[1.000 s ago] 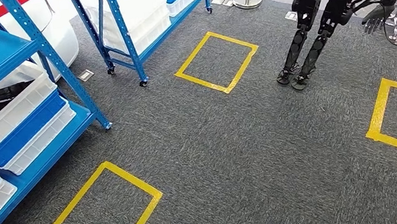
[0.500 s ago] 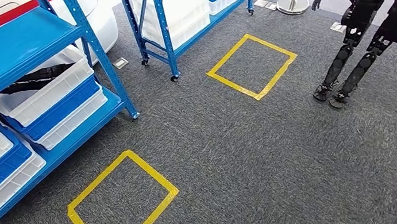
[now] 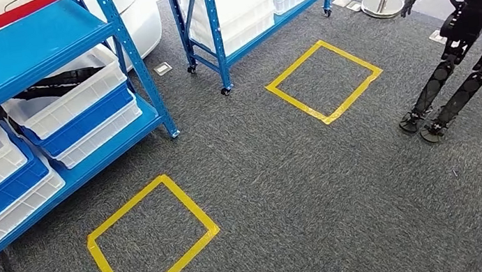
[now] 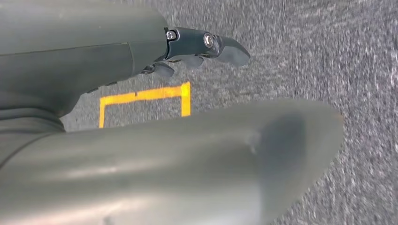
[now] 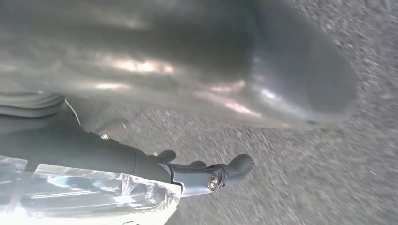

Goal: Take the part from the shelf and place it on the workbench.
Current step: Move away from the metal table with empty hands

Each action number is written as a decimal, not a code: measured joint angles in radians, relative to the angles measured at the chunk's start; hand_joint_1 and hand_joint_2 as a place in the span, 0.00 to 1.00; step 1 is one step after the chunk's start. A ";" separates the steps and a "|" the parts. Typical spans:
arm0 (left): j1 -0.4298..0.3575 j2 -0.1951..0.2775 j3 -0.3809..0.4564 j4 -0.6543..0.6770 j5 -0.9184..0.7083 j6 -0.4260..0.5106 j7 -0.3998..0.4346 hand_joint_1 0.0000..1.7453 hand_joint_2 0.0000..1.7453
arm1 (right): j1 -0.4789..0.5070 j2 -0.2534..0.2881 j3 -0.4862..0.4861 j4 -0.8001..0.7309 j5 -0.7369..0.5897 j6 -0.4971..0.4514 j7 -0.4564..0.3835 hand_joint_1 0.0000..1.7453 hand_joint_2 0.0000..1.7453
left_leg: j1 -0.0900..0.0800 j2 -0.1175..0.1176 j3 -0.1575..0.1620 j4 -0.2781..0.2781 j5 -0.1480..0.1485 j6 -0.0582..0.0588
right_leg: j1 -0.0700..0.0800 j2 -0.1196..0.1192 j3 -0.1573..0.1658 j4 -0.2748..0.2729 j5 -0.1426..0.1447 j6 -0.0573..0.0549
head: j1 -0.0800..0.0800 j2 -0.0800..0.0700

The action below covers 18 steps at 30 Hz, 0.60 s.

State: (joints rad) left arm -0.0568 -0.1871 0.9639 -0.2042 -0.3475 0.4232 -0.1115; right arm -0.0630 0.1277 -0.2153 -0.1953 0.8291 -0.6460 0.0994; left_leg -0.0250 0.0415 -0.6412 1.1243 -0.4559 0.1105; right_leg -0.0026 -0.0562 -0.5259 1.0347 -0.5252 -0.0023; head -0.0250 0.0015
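I'm seeing the blue shelf (image 3: 22, 45) at the carpet's (image 3: 288, 193) left edge, dark part (image 3: 55, 81) half hidden in its white bin (image 3: 71, 95). Left hand (image 4: 197, 47) holds nothing, fingers loosely extended. Right hand (image 5: 206, 176) blurry; something clear (image 5: 84, 192) alongside, can't tell the grip.

**Q:** What type of site was recorded?

**A:** A robotics test or logistics hall. Blue steel shelf racks (image 3: 41, 85) carried white and blue storage bins (image 3: 69, 106). Yellow tape squares (image 3: 152, 240) marked stations on grey carpet (image 3: 302, 191).

**Q:** Any further indicators?

**A:** A second humanoid robot (image 3: 469, 43) stood nearby, beside a stanchion base (image 3: 383, 5).
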 joint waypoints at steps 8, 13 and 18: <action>-0.001 0.000 0.000 0.000 0.003 0.005 -0.003 0.00 0.00 | -0.015 0.008 0.000 -0.004 0.016 0.001 0.013 0.00 0.00 | -0.005 -0.030 0.104 -0.182 0.049 0.042 | -0.001 0.029 -0.021 0.081 -0.048 0.006 | 0.003 0.000; -0.001 -0.012 0.000 0.001 0.005 0.004 -0.004 0.00 0.00 | -0.010 -0.004 0.000 -0.004 0.022 0.001 0.018 0.00 0.00 | 0.016 -0.091 0.107 -0.163 0.033 0.004 | -0.039 0.057 -0.093 0.131 -0.017 0.066 | 0.003 0.000; 0.000 -0.006 0.001 -0.001 0.005 0.005 -0.006 0.00 0.00 | -0.014 -0.002 0.000 -0.002 0.026 0.003 0.018 0.00 0.00 | 0.027 -0.121 0.075 -0.081 -0.021 -0.055 | -0.054 0.093 -0.047 0.013 0.037 0.058 | 0.015 0.000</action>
State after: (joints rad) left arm -0.0571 -0.1935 0.9653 -0.2048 -0.3421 0.4282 -0.1170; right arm -0.0772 0.1257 -0.2152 -0.1977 0.8553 -0.6429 0.1175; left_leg 0.0023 -0.0797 -0.5661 1.0428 -0.4772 0.0554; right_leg -0.0564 0.0366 -0.5728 1.0475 -0.4880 0.0554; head -0.0095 0.0015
